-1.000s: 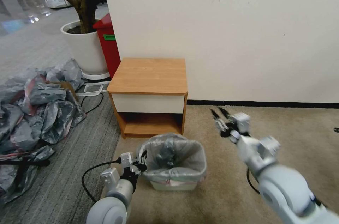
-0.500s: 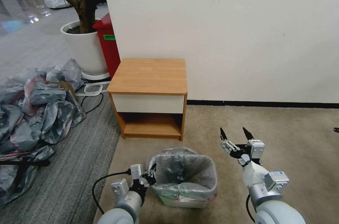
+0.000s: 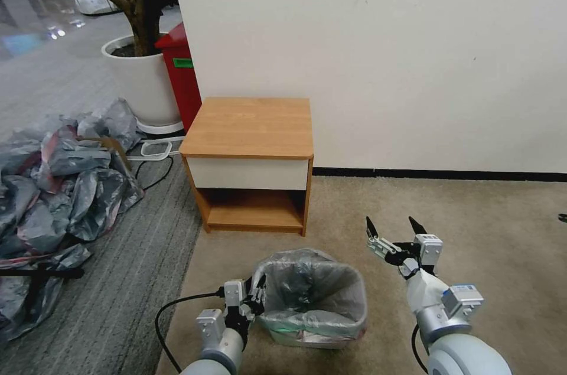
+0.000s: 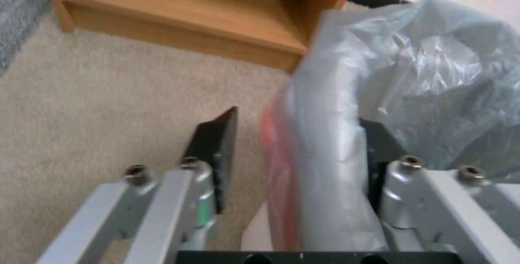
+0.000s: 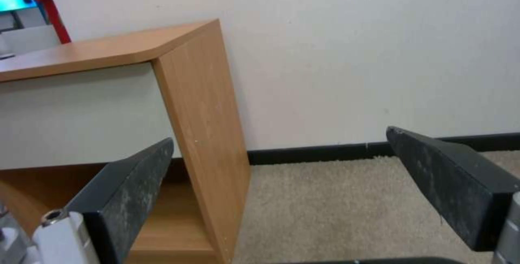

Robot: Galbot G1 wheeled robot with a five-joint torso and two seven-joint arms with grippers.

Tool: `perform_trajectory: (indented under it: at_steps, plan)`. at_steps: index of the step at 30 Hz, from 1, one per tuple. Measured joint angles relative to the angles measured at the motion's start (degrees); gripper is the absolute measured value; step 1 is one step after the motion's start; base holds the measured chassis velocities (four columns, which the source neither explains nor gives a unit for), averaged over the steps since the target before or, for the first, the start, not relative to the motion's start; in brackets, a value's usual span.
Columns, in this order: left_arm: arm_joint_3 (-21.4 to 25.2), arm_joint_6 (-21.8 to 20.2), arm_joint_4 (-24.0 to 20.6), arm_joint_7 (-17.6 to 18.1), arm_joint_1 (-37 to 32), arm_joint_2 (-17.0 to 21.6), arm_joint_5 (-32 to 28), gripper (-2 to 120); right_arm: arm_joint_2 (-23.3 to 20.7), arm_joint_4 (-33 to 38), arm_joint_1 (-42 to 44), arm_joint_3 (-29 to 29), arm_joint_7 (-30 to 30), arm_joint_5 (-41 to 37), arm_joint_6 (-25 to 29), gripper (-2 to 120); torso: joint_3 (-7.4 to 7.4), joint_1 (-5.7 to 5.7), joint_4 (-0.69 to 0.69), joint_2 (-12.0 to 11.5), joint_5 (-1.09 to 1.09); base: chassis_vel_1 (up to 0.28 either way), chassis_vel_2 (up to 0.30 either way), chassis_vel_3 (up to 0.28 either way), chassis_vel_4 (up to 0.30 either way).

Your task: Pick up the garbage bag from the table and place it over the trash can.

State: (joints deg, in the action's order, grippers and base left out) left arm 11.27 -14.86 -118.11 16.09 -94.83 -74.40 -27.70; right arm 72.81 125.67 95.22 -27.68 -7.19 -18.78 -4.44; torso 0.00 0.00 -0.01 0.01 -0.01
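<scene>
The grey translucent garbage bag (image 3: 313, 292) lines the cream trash can (image 3: 301, 339), its pink-red rim folded over the outside. The can stands on the carpet in front of the table (image 3: 251, 127), whose wooden top is bare. My left gripper (image 3: 251, 295) is at the can's left rim. In the left wrist view the left gripper (image 4: 298, 117) is open, its fingers (image 4: 217, 150) astride the bag-covered wall, one outside and one inside the garbage bag (image 4: 433, 73). My right gripper (image 3: 393, 233) hovers open to the right of the can, holding nothing; the right wrist view shows the right gripper (image 5: 279, 136) facing the table (image 5: 206, 105).
A large heap of grey and pink bags (image 3: 59, 174) lies on the floor at the left. A white plant pot (image 3: 142, 80) and a red bin (image 3: 180, 74) stand behind the table. A black cable (image 3: 171, 316) trails by my left arm. Bare carpet (image 3: 484, 215) lies at the right.
The trash can with its bag has slid nearer to me and to the right, along with my left gripper. My right gripper has drawn back from near the table and stands open.
</scene>
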Motion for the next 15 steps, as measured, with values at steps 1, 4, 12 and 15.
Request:
perform_trajectory:
  at_steps: [1, 4, 12, 15]
  plan:
    - [0.14, -0.06, -0.86, 0.03, -0.4, 0.09, 0.09, 56, -0.12, 0.11, -0.07, -0.03, 0.0, -0.19, -0.15, 100, 0.0, 0.0, 0.0, 0.0, 0.0, 0.0, 0.0, 0.0, 0.0]
    - [0.32, -0.09, -1.94, 0.05, -0.97, 0.18, 0.92, 64, -0.25, 0.24, -0.14, -0.03, 0.0, -0.41, -0.44, 100, 0.0, 0.0, 0.0, 0.0, 0.01, 0.0, 0.0, 0.0, 0.0]
    - [1.87, -0.13, -4.76, 0.0, -2.33, 0.39, 2.12, 95, -0.65, 1.67, 0.15, 0.25, -0.07, -2.06, -2.19, 100, 0.0, 0.0, 0.0, -0.01, 0.01, 0.0, 0.0, 0.0, 0.0]
    - [2.23, -0.1, -6.46, -0.87, -2.93, 0.82, 2.12, 99, -0.6, 1.77, 0.16, 0.27, -0.09, -2.07, -2.37, 100, 0.0, 0.0, 0.0, -0.01, 0.01, 0.0, 0.0, 0.0, 0.0]
